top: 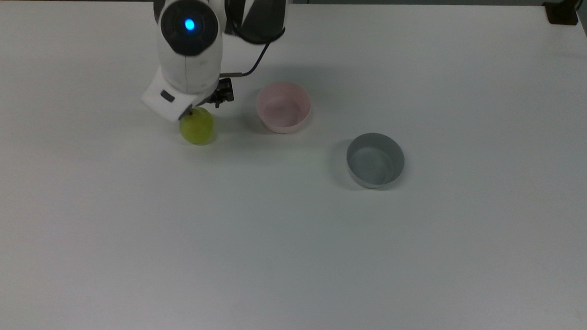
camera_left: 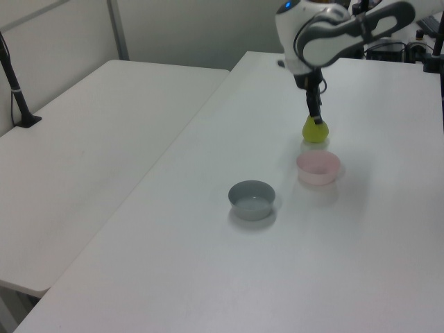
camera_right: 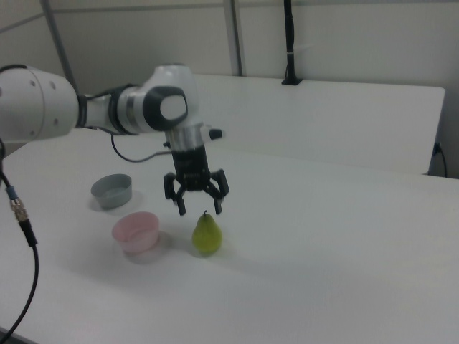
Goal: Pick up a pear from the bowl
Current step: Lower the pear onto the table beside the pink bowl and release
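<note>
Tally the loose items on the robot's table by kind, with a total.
Bowls: 2, the pink bowl and the grey bowl
Pears: 1, the pear, standing on the table beside the pink bowl
Total: 3

A robotics lab — bare and functional.
Plain white tables [camera_left: 104,139] stand side by side before partition walls [camera_right: 344,36], a black camera post [camera_right: 289,43] is clamped to one edge, and cables [camera_right: 21,236] trail off the robot arm [camera_right: 107,107].
</note>
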`<control>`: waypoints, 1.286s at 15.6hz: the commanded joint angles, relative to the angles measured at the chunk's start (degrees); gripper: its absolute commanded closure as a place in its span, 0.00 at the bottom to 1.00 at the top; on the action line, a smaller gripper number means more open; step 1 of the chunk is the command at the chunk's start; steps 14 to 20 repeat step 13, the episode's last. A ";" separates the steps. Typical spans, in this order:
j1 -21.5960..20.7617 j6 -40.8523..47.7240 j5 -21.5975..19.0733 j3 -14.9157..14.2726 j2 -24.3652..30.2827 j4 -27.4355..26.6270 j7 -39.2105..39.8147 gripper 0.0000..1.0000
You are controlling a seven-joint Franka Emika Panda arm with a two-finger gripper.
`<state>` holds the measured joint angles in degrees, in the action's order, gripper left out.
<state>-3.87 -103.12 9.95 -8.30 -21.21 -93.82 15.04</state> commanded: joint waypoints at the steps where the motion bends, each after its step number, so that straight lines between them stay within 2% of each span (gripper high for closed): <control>1: -0.79 1.59 -0.10 -0.23 9.32 -2.15 -7.11 0.00; 3: -0.70 3.96 -3.43 -0.23 13.27 -2.15 -8.88 0.00; 8: -0.70 7.83 -4.06 -0.23 17.95 -2.15 -11.08 0.00; 20: -0.70 8.10 -4.06 -0.40 18.39 -2.15 -12.40 0.00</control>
